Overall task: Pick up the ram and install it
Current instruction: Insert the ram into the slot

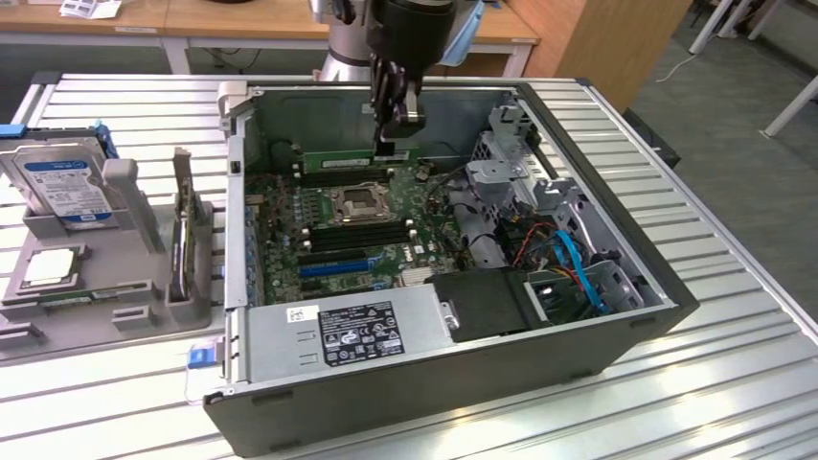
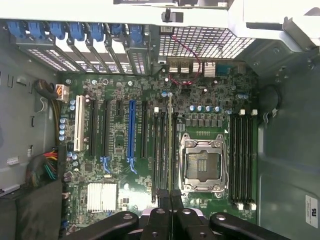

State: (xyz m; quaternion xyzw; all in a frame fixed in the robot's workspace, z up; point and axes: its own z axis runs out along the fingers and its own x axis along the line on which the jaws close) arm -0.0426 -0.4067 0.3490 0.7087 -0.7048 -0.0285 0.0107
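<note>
Claw (image 2: 170, 196) tight on the ram (image 1: 348, 153), over black motherboard slots (image 2: 161, 150) inside the open case (image 1: 447, 383)

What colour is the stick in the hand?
The ram is green, clearest in the exterior view.

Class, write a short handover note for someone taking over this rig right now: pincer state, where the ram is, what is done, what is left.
Pincer: shut on the ram, inside the open computer case.
Ram: held lengthwise along the memory slots beside the CPU socket, on that socket's far side in the exterior view.
Done: ram picked up and brought to the slots.
Left: seating cannot be confirmed; ram not yet released.
</note>
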